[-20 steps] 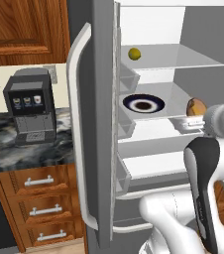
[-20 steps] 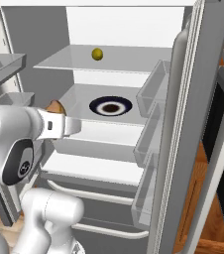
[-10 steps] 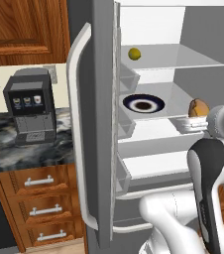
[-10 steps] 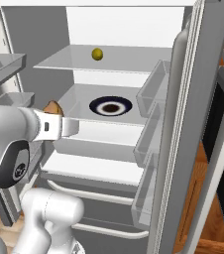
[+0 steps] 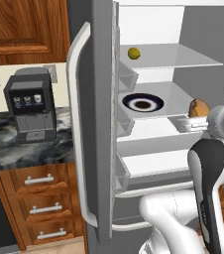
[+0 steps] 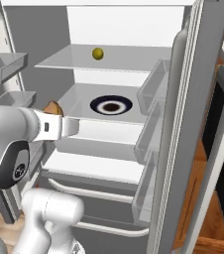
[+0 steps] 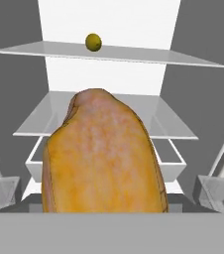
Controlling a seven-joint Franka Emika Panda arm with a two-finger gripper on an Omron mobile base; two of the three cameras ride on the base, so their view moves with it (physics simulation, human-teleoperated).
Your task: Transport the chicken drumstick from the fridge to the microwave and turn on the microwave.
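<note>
On your far left in the left base view you have a black and grey coffee machine [image 5: 29,110] on the marbled counter [image 5: 15,149] above wooden drawers [image 5: 39,208], then the fridge [image 5: 101,124] with its door swung open. Inside you find a yellow ball [image 5: 133,52] on the upper shelf [image 5: 183,59], a dark-rimmed plate [image 5: 142,103] on the middle shelf [image 6: 79,99], and at that shelf's right side the chicken drumstick [image 5: 198,107]. The drumstick sits right at the tip of the arm's hand; you cannot tell how wide the jaws stand, nor whether they grip it.
</note>
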